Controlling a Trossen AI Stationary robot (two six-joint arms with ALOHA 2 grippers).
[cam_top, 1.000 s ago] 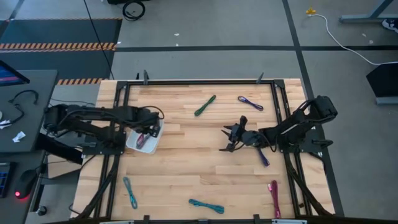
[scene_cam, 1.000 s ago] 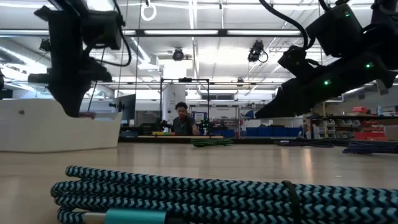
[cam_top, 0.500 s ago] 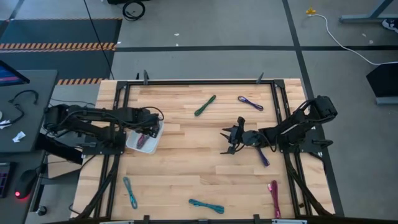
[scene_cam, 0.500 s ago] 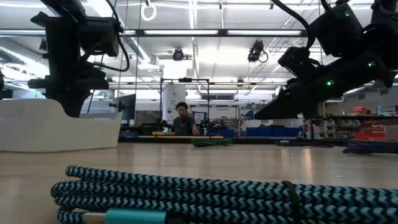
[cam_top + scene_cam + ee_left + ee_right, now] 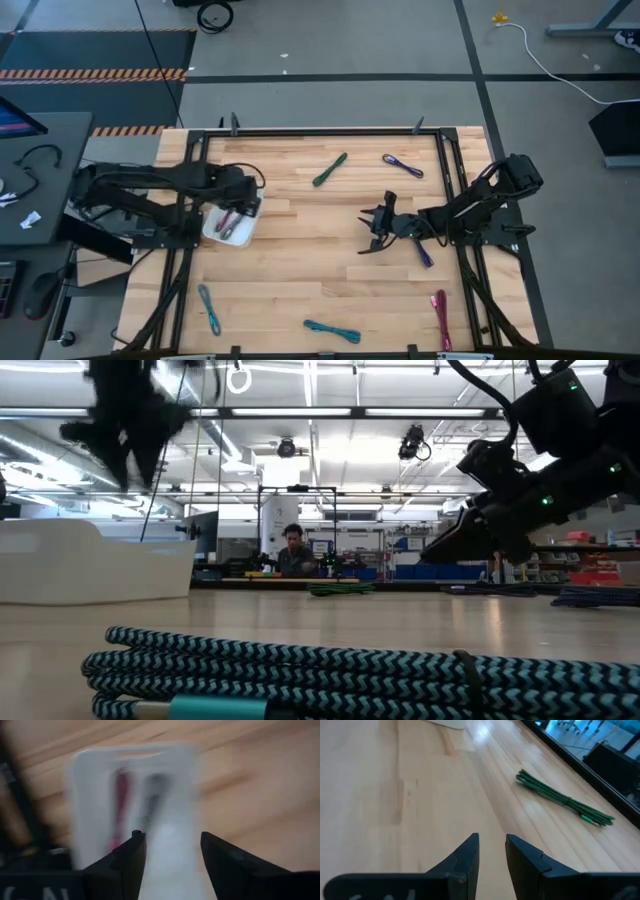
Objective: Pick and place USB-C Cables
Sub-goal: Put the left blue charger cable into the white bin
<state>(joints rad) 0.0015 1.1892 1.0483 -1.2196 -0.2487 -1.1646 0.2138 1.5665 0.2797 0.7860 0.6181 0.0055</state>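
From above, the table [image 5: 300,250] fills the middle of the frame. At left centre the left end effector [image 5: 238,205] hangs over a white tray [image 5: 212,233] that holds a maroon cable [image 5: 231,222] and a grey one beside it. At right centre the right end effector [image 5: 376,230] points toward the frame's left above bare wood, its fingers a little apart. Loose cables lie around: a green cable [image 5: 329,169] at upper centre, a purple cable [image 5: 402,165] to its right, another purple one [image 5: 424,255] under the right arm, a maroon one [image 5: 440,318] at lower right, a teal cable [image 5: 332,330] at bottom centre, and a light blue cable [image 5: 209,309] at lower left.

Across the table at its own height, the teal cable [image 5: 330,675] fills the foreground. The tray [image 5: 95,565] stands at left, the left arm blurred above it; the right arm [image 5: 530,470] hangs at right. A person [image 5: 292,550] sits far behind.

Past the left wrist, two dark fingers [image 5: 125,865] stand apart and empty over the blurred tray [image 5: 175,795], with the maroon and grey cables inside.

Past the right wrist, the fingers [image 5: 465,857] show a narrow gap with nothing in it; the green cable [image 5: 565,799] lies at upper right.
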